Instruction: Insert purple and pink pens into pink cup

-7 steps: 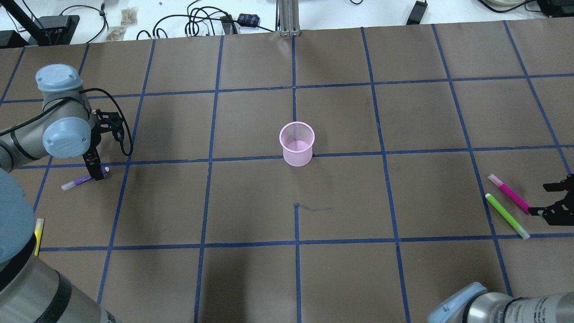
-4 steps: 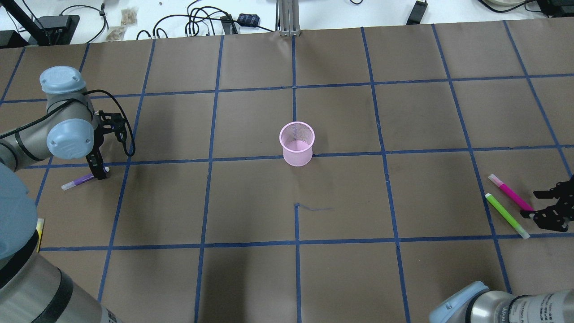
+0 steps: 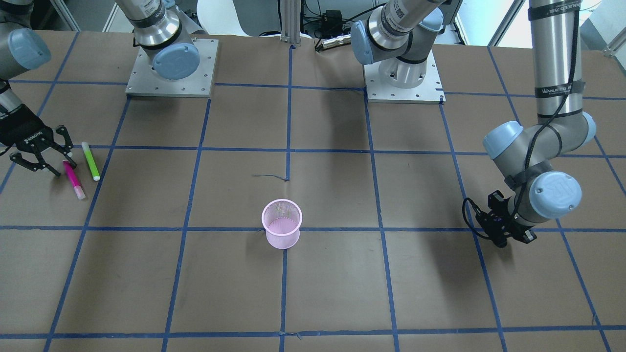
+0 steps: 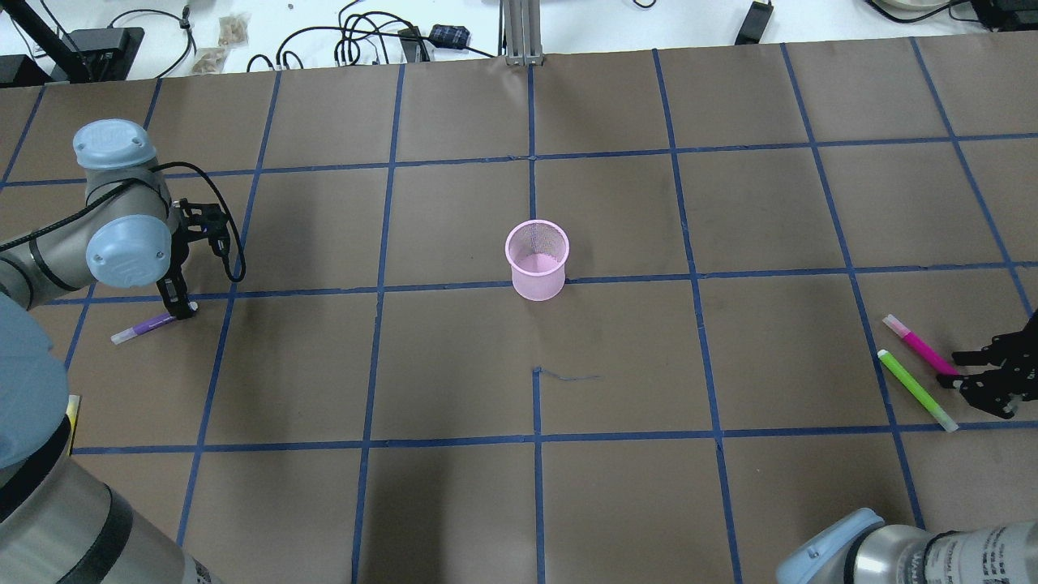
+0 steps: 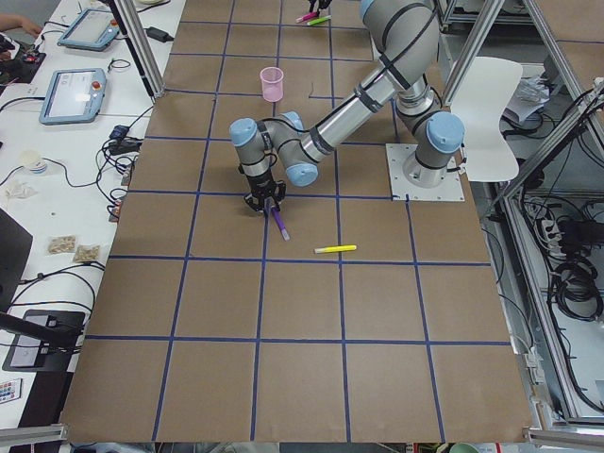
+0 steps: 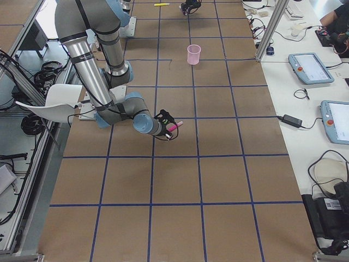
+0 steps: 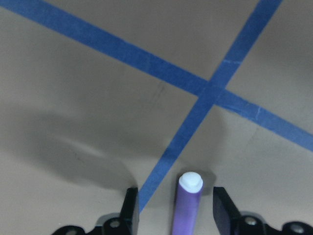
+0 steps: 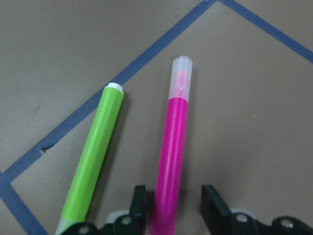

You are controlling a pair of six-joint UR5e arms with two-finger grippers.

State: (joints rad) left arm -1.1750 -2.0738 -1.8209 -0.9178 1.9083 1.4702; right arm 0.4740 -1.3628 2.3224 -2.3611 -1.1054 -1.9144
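The pink mesh cup stands upright at the table's middle. The purple pen lies at the left. My left gripper is low over its white-tipped end. In the left wrist view the gripper is open and the purple pen lies between the fingers. The pink pen lies at the right, beside a green pen. My right gripper is open at its near end. In the right wrist view the pink pen lies between the fingers of the gripper.
The green pen lies just left of the pink one, close to the right gripper's finger. A yellow pen lies near the left arm's base. Cables and boxes lie beyond the table's far edge.
My right gripper has moved down, so its open fingers now straddle the pink pen's end. My left gripper has partly closed around the purple pen near its white tip.
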